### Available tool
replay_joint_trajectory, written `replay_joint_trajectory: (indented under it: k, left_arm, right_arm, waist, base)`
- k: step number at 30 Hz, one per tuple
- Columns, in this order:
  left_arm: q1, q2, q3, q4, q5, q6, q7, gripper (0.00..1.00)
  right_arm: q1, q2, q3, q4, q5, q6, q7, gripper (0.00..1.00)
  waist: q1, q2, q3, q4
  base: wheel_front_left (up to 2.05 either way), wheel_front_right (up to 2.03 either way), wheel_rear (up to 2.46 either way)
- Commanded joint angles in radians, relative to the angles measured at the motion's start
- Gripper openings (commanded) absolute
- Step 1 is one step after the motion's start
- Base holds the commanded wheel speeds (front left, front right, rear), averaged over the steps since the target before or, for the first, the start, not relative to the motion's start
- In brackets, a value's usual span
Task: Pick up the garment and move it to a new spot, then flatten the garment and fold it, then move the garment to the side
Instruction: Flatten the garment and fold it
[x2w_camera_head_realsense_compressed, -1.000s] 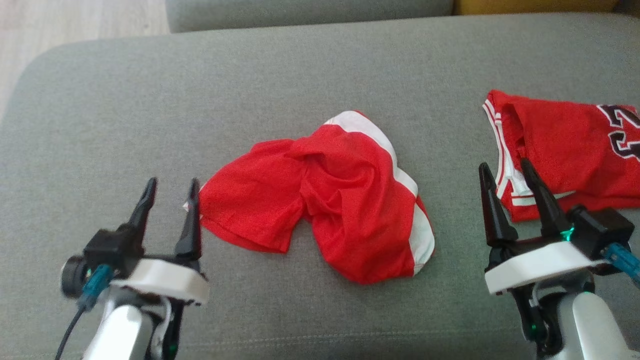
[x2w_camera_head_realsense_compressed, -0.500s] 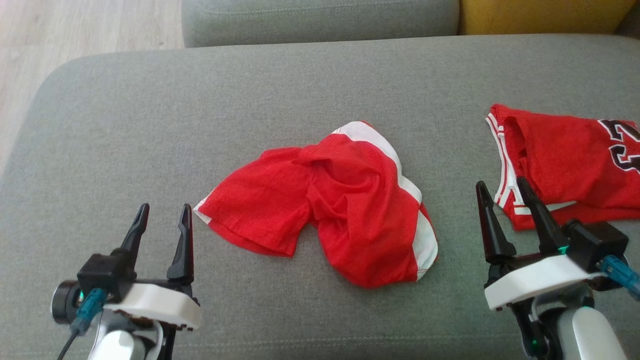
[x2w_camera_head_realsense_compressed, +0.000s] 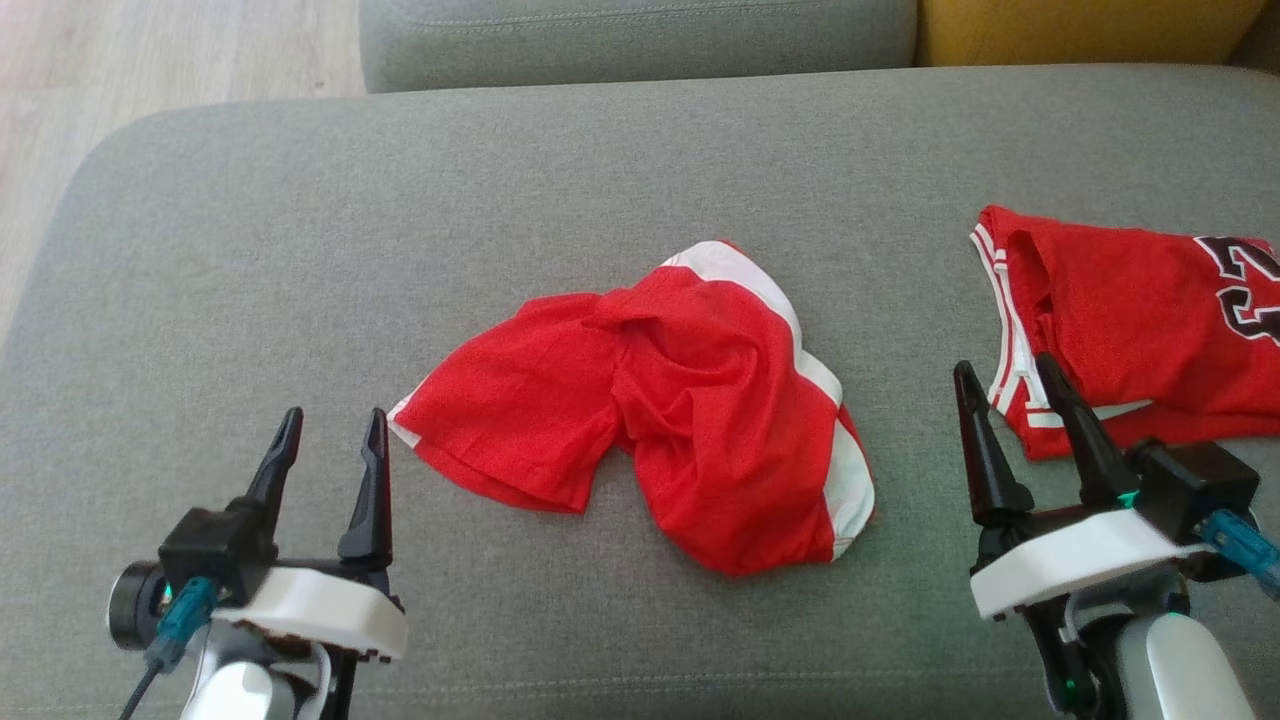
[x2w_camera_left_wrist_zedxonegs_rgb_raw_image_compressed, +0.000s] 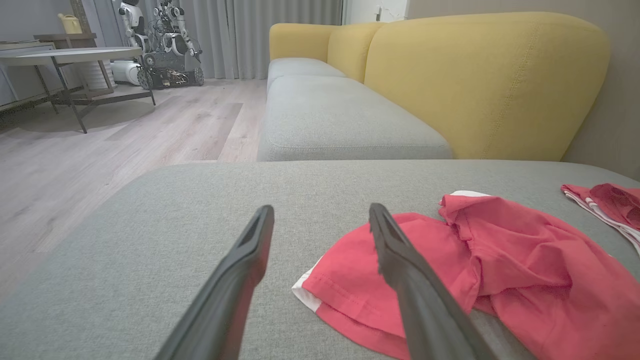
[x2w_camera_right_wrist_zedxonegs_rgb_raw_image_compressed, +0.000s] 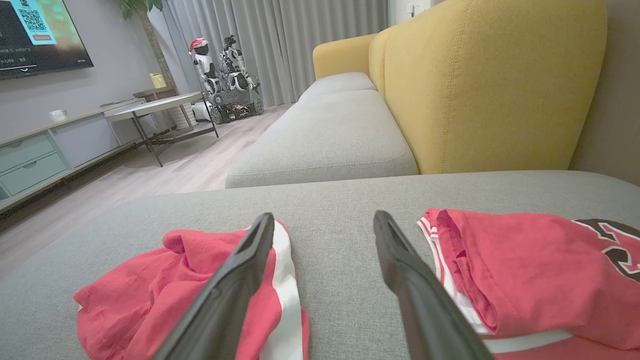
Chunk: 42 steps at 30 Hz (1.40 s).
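Observation:
The garment, a pair of red shorts with white side stripes, lies crumpled in the middle of the grey sofa cushion. My left gripper is open and holds nothing. It hovers just left of the shorts' leg hem, and in the left wrist view that hem lies beside my right finger. My right gripper is also open with nothing in it. It stands between the shorts and a red jersey.
A folded red jersey with white trim and dark numerals lies at the cushion's right. The cushion's rounded left edge drops to a wood floor. A second grey seat and a yellow backrest stand beyond.
The head camera has tilted, shifting the whole picture down. My left gripper has drawn back a little from the shorts' hem. The shorts and jersey lie as before.

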<state>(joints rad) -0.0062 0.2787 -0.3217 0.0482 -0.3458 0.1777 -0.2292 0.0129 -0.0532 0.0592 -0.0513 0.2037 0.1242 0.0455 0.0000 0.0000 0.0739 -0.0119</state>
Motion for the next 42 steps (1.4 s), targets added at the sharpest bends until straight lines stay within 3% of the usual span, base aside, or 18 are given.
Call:
replay_joint_trajectory:
  k: [1, 6, 12, 20, 27, 28, 29, 37, 42]
  left_arm:
    - [-0.044, 0.023, 0.032, -0.036, -0.003, 0.009, 0.0, 1.0]
    - [-0.06, 0.022, 0.007, -0.051, 0.01, 0.0, 0.001, 1.0]
    - [-0.144, -0.046, -0.139, -0.047, 0.021, -0.09, 0.054, 1.0]
    - [-0.24, -0.17, -0.301, 0.097, -0.013, -0.2, 0.146, 1.0]
    - [-0.282, -0.197, -0.349, 0.239, -0.046, -0.23, 0.213, 1.0]
    - [-0.287, -0.197, -0.347, 0.244, -0.049, -0.234, 0.209, 0.12]
    - [-0.29, -0.192, -0.343, 0.246, -0.052, -0.235, 0.205, 0.0]
    - [-0.275, -0.096, -0.245, 0.145, -0.065, -0.18, 0.177, 0.0]
    - [-0.247, 0.024, -0.165, 0.019, -0.065, -0.132, 0.231, 0.0]
  right_arm:
    - [-0.031, -0.006, 0.021, -0.038, -0.003, 0.007, -0.003, 1.0]
    - [-0.035, -0.006, 0.02, -0.04, -0.002, 0.007, -0.004, 1.0]
    - [-0.051, -0.005, 0.022, -0.051, -0.003, 0.007, -0.005, 1.0]
    - [-0.083, -0.004, 0.039, -0.052, -0.001, 0.007, -0.012, 1.0]
    - [-0.096, -0.002, 0.032, -0.044, 0.004, 0.007, -0.026, 1.0]
    - [-0.096, -0.002, 0.029, -0.043, 0.004, 0.007, -0.028, 1.0]
    - [-0.095, -0.001, 0.027, -0.042, 0.005, 0.007, -0.03, 1.0]
    - [-0.088, 0.001, 0.008, -0.037, 0.009, 0.007, -0.039, 1.0]
    - [-0.09, 0.002, 0.003, -0.039, 0.01, 0.007, -0.038, 1.0]
  waist:
    - [0.0, 0.0, 0.002, 0.0]
    - [0.0, 0.0, 0.009, 0.001]
    - [0.0, 0.0, 0.047, -0.004]
    - [0.0, 0.0, 0.107, -0.057]
    - [0.0, 0.0, 0.142, -0.097]
    - [0.0, 0.0, 0.144, -0.098]
    - [0.0, 0.0, 0.146, -0.099]
    - [0.0, 0.0, 0.145, -0.075]
    - [0.0, 0.0, 0.147, -0.048]
  base:
    - [0.0, 0.0, 0.0]
    - [0.0, 0.0, 0.0]
    - [0.0, 0.0, 0.0]
    - [0.0, 0.0, 0.0]
    - [0.0, 0.0, 0.0]
    - [0.0, 0.0, 0.0]
    - [0.0, 0.0, 0.0]
    - [0.0, 0.0, 0.0]
    - [0.0, 0.0, 0.0]
